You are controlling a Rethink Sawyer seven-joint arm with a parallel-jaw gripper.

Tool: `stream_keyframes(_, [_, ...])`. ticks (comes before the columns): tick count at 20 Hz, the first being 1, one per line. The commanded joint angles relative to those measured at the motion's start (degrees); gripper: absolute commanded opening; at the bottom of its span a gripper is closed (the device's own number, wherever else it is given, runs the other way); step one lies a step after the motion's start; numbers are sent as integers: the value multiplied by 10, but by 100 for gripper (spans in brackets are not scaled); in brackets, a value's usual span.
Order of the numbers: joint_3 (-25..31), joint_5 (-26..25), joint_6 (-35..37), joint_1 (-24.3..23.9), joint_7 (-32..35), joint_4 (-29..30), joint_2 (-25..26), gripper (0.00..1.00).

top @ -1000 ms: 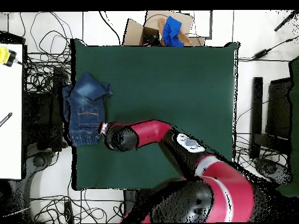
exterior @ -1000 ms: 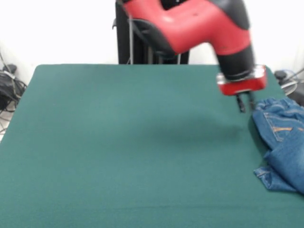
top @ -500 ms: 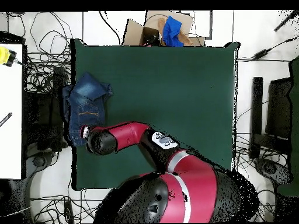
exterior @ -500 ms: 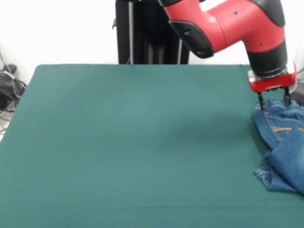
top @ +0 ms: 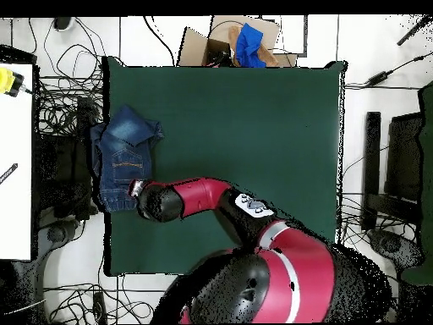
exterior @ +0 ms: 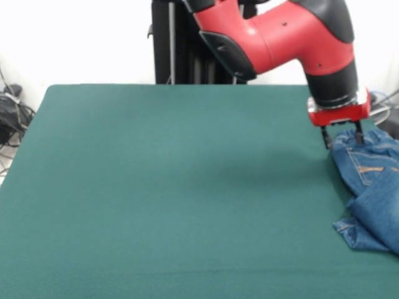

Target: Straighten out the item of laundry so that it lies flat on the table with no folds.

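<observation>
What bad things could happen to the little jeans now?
1. The jeans lie crumpled at the very edge of the table, partly hanging past it in the overhead view. A push the wrong way could probably slide them off.
2. The end effector sits at the waistband end only. Pulling from there might just drag the whole bundle and leave the folded leg folded.
3. The two fingers could pinch several layers together, which may add creases.

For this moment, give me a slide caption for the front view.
Sawyer's tool at the edge of crumpled jeans on the green table.
</observation>
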Motion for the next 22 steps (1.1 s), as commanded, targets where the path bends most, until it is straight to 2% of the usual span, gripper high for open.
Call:
stream_keyframes(1, [-23,8,-18,-14,46,-31,27,100])
stream_keyframes(6, [-33,8,-5,-4,42,-48,27,100])
stream_keyframes(12, [-61,7,-57,45,67,-82,73,100])
stream_keyframes(16, [-82,15,-87,82,85,-91,85,100])
stream_keyframes(22, [-86,16,-98,91,76,-102,101,100])
